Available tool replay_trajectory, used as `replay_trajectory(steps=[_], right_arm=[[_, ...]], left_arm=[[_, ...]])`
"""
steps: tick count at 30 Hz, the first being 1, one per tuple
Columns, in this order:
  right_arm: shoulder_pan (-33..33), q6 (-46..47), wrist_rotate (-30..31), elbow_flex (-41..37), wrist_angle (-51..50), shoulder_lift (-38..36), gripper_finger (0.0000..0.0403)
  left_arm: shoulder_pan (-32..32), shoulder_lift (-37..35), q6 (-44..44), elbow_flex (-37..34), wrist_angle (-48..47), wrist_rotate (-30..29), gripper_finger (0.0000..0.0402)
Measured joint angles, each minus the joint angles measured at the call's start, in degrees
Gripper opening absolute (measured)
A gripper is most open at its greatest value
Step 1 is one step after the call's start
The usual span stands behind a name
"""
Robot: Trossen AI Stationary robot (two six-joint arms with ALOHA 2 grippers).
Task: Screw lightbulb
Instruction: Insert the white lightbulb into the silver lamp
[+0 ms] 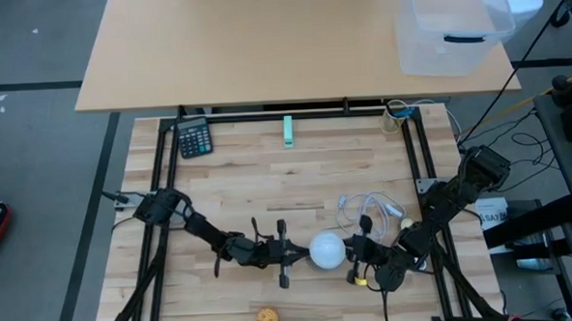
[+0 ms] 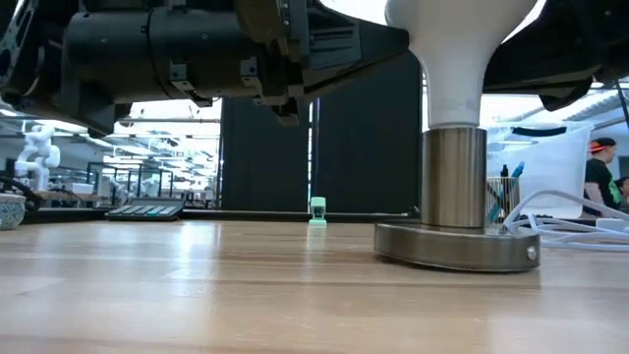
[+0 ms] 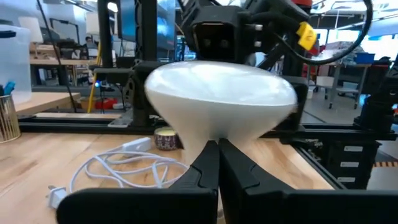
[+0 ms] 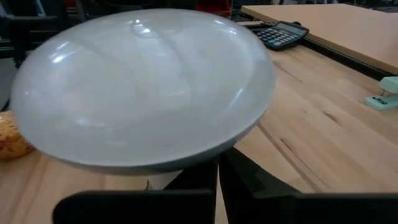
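The white lightbulb [image 1: 328, 250] stands upright near the table's front edge. Its tapered neck [image 2: 454, 84] sits in a metal socket [image 2: 454, 177] on a round metal foot [image 2: 457, 246] that rests on the table. My left gripper [image 1: 305, 253] comes in level from the table's left. Its fingers are shut and their tips lie at the bulb's neck under the globe [image 3: 221, 102]. My right gripper [image 1: 353, 256] comes from the right, slanting slightly down. It is also shut, with its tips under the globe's rim [image 4: 143, 87]. My left gripper's shut fingertips [image 3: 210, 163] meet the bulb's tapered neck [image 3: 217, 134] just below the globe, coming level from the table's left; I cannot tell whether they touch it. My right gripper's shut fingertips [image 4: 205, 177] lie under the globe's underside [image 4: 199, 158], coming from the table's right; the globe hides the place, so I cannot tell whether they touch.
A white cable [image 1: 366, 210] lies coiled behind the bulb. A yellowish ball [image 1: 266, 318] sits at the front edge. A calculator [image 1: 194, 138], a green piece [image 1: 289, 130] and a cup [image 1: 393, 112] stand along the far edge. A clear bin [image 1: 449, 28] sits on the table beyond.
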Motion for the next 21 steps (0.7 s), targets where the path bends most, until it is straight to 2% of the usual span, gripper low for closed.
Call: replay_trajectory(steps=[10,21], right_arm=[[0.3,1.0,-3.0,0.0,0.1,0.0,0.0002],[0.2,1.3,-6.1,0.0,0.1,0.0,0.0002]], left_arm=[[1.6,0.0,-2.8,0.0,-0.3,0.0,0.0000],[1.6,0.0,-5.5,0.0,-5.6,-1.7,0.0000]])
